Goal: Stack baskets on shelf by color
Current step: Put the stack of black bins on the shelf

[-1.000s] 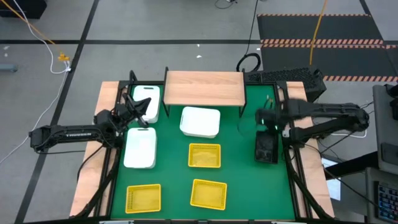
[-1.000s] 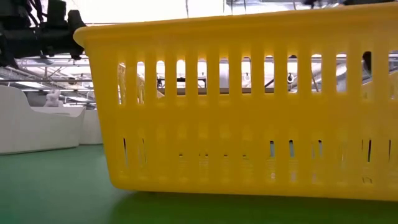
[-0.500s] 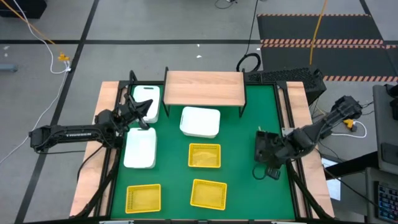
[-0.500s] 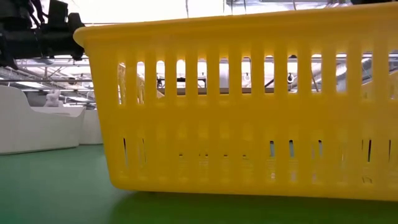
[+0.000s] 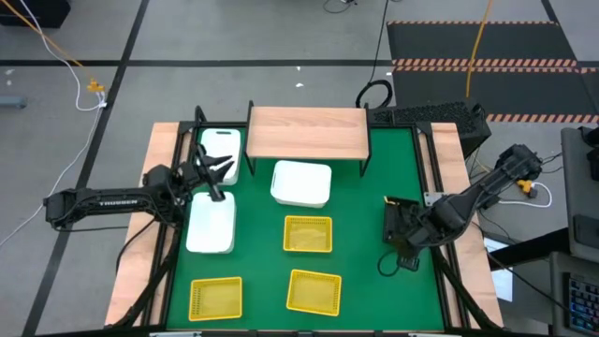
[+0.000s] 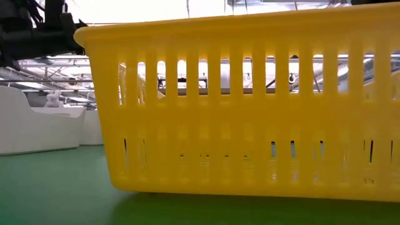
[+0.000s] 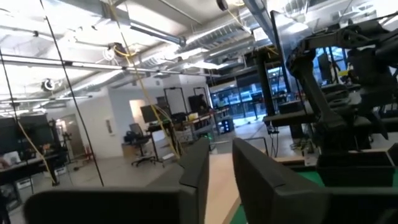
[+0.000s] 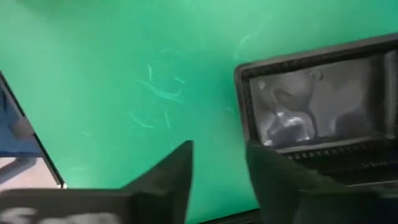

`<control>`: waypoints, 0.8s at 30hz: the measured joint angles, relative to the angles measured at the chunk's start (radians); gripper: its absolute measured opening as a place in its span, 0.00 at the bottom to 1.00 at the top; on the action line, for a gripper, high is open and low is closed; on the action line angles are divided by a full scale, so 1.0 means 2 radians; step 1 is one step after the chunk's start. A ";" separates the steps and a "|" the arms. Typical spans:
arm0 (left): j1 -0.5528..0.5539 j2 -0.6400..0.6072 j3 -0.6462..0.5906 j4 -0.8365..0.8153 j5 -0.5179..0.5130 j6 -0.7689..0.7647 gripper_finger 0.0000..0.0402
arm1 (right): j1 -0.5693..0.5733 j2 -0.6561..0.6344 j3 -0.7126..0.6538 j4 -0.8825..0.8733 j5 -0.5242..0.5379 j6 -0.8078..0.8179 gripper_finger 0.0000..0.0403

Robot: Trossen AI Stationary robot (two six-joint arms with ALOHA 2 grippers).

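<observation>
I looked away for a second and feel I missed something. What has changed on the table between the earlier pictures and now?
The right arm swung from the table's far right side back toward its near edge; the right gripper now sits low by the black basket. The left gripper, over the white baskets, has opened its fingers a little. The shelf, the middle white basket and the yellow baskets stayed put.
</observation>
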 joint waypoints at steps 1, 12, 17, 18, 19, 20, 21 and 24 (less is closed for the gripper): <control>0.000 0.001 0.000 -0.001 0.000 0.000 0.22 | 0.000 0.000 -0.009 0.005 -0.001 0.001 0.42; 0.000 0.003 0.000 0.016 -0.005 -0.005 0.29 | 0.000 0.000 -0.138 0.123 -0.042 0.000 0.58; 0.000 0.003 0.000 0.020 -0.005 -0.005 0.29 | 0.000 0.000 -0.145 0.102 -0.027 -0.009 0.50; 0.000 0.003 0.000 0.021 -0.005 -0.005 0.29 | 0.000 0.000 -0.145 0.099 -0.022 -0.012 0.49; 0.000 0.003 0.000 0.021 -0.005 -0.006 0.29 | 0.000 0.000 -0.145 0.099 -0.015 -0.015 0.47; 0.000 0.003 0.000 0.021 -0.005 -0.007 0.29 | 0.000 0.000 -0.145 0.099 -0.012 -0.020 0.45; 0.000 0.003 0.000 0.021 -0.005 -0.009 0.29 | 0.000 0.000 -0.145 0.099 -0.011 -0.027 0.43; 0.000 0.003 0.000 0.020 -0.005 -0.012 0.29 | 0.000 0.000 -0.145 0.102 -0.008 -0.045 0.32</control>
